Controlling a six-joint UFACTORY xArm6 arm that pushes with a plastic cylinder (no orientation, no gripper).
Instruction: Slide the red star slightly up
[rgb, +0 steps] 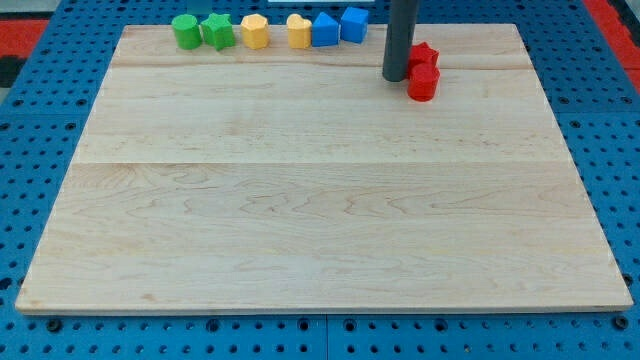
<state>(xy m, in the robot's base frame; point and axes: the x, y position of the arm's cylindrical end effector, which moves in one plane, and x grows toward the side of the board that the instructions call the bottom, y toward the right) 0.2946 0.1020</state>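
Note:
The red star (425, 55) lies near the view's top right on the wooden board (320, 200). A red round block (423, 84) sits just below it, touching it. My tip (395, 77) rests on the board just left of the two red blocks, close against them. The dark rod rises from it out of the view's top and hides part of the star's left side.
A row of blocks lies along the board's top edge: a green cylinder (185, 30), a green star (218, 31), a yellow block (254, 31), a yellow heart-like block (298, 31), a blue block (325, 30), a blue cube (354, 23).

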